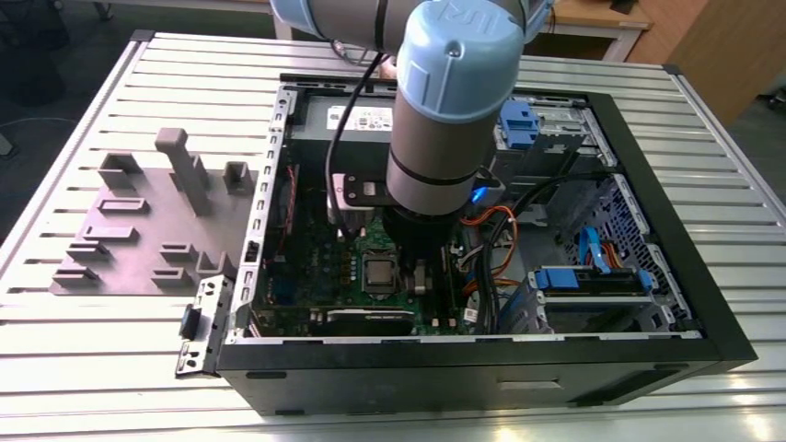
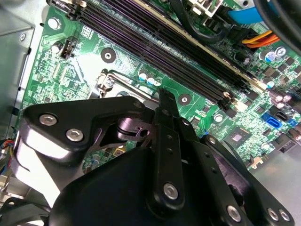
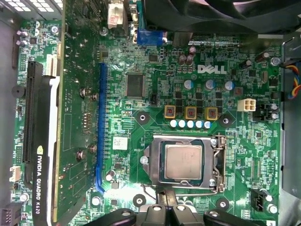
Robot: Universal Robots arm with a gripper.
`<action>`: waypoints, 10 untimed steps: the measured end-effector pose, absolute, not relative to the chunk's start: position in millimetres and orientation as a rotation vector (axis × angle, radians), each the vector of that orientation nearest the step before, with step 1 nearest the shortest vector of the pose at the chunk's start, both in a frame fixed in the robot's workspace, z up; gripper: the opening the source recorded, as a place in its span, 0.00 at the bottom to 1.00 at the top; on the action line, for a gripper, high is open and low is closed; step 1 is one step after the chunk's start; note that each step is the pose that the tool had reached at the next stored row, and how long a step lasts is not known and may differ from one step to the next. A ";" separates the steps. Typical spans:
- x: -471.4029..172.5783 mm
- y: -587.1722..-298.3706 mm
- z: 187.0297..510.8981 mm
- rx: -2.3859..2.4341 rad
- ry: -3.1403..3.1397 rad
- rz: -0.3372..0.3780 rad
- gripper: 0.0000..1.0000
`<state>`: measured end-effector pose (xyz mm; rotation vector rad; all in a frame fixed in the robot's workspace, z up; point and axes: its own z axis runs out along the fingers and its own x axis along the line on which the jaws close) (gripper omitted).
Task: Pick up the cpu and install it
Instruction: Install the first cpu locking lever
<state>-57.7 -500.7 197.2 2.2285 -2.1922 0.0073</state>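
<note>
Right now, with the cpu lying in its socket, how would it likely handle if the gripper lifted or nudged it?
The cpu looks like a thin, flat metal-topped square, so probably stiff and light. Its smooth top may be slippery. It lies low inside the socket frame, so a push would likely be stopped by the frame, and edge grips look tight.

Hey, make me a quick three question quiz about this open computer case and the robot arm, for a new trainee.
1. True or false: the small square silvery-grey metal cpu lies inside the rectangular silver socket frame on the green motherboard.
2. Multiple choice: in the exterior view, the grey plastic fixture plate with upright blocks lies on the table to which side of the black computer case? A) the exterior view's left B) the exterior view's right C) inside the case
3. Fill in: the arm's black claw hangs over the ____.

Key: 1 true; 2 A; 3 motherboard, close beside the socket frame.
</note>
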 end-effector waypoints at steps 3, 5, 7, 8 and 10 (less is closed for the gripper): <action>-57.7 -500.7 196.4 2.227 -2.187 0.014 0.11; -57.7 -500.8 195.8 2.228 -2.185 0.015 0.11; -57.7 -500.7 195.0 2.229 -2.185 0.015 0.11; -57.7 -500.7 194.5 2.229 -2.185 0.015 0.11; -57.7 -500.7 193.8 2.229 -2.184 0.015 0.11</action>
